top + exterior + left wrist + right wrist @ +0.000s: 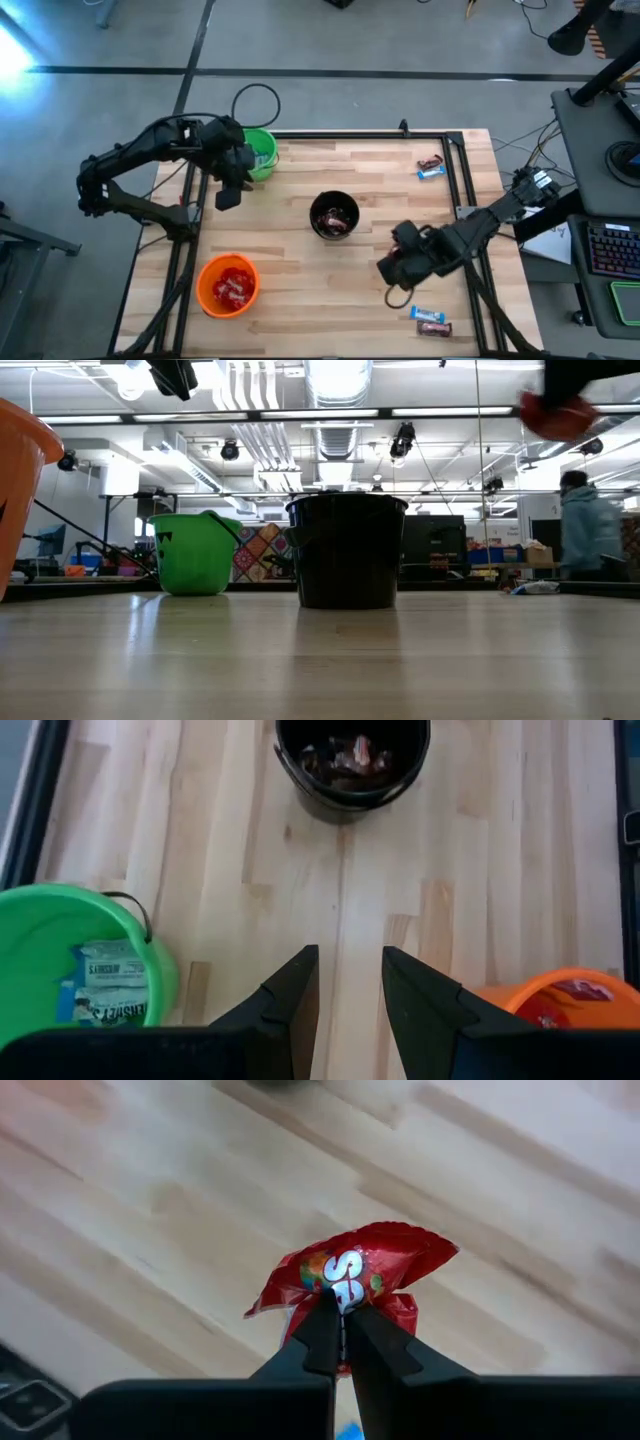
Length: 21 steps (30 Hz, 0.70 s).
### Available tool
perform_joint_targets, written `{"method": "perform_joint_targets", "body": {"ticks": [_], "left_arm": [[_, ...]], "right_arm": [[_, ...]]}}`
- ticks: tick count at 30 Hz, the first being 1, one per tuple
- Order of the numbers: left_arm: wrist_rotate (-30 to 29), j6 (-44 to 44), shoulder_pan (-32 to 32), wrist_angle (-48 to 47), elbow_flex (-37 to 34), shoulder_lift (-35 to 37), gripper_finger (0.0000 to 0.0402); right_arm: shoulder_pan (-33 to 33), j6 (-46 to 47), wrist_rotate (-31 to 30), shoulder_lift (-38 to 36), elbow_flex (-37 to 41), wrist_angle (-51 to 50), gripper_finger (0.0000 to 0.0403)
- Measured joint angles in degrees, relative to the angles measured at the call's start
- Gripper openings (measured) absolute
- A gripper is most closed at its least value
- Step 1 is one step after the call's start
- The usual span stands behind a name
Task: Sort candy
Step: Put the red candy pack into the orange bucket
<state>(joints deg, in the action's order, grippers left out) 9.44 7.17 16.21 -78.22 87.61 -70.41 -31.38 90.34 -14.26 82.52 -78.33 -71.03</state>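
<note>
A red candy (pixel 350 1270) in a shiny crumpled wrapper hangs high above the table, with my right gripper (pixel 343 1325) shut on it; the low view shows the red candy (pixel 553 417) at the upper right. My right gripper (pixel 392 270) is right of the black cup (pixel 334 215). My left gripper (pixel 350 985) stands open with nothing between its fingers, above bare wood beside the green cup (pixel 260 153). The black cup holds dark candy (pixel 350 755), the green cup blue-and-white candy (pixel 110 985), the orange cup (pixel 228 285) red candy. My right gripper pinches the red candy between its two fingers at the middle of the wrapper (pixel 345 1292). The fingers come from above, slanting steeply down. The candy is lifted clear of the table, and the wrapper's crumpled ends flare out on both sides of the fingertips.
Two loose candies (pixel 430 166) lie at the far right of the table, two more candies (pixel 430 320) at the near right. A black frame (pixel 465 190) borders the wooden top. Bare wood lies between the three cups. A person (pixel 590 525) stands in the room beyond.
</note>
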Motion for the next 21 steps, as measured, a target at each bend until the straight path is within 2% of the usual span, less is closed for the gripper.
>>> {"method": "perform_joint_targets", "body": {"ticks": [5,13,18,21], "left_arm": [[-2.83,-1.73,0.02,0.18,0.0,1.0,0.0094],[-2.57,-2.37,0.0,0.53,0.0,1.83,0.0094],[5.77,-2.53,-0.02,7.44,0.0,1.07,0.0094],[6.57,-3.47,-0.07,11.24,0.0,-0.38,0.0094]], "right_arm": [[4.74,-11.68,-0.86,0.02,-2.09,5.4,0.0009],[10.67,-23.55,-0.77,0.07,-4.34,10.83,0.0009],[14.26,-31.79,-0.15,0.07,-4.85,18.79,0.0009],[15.84,-36.21,1.08,0.07,-4.85,23.88,0.0009]]}}
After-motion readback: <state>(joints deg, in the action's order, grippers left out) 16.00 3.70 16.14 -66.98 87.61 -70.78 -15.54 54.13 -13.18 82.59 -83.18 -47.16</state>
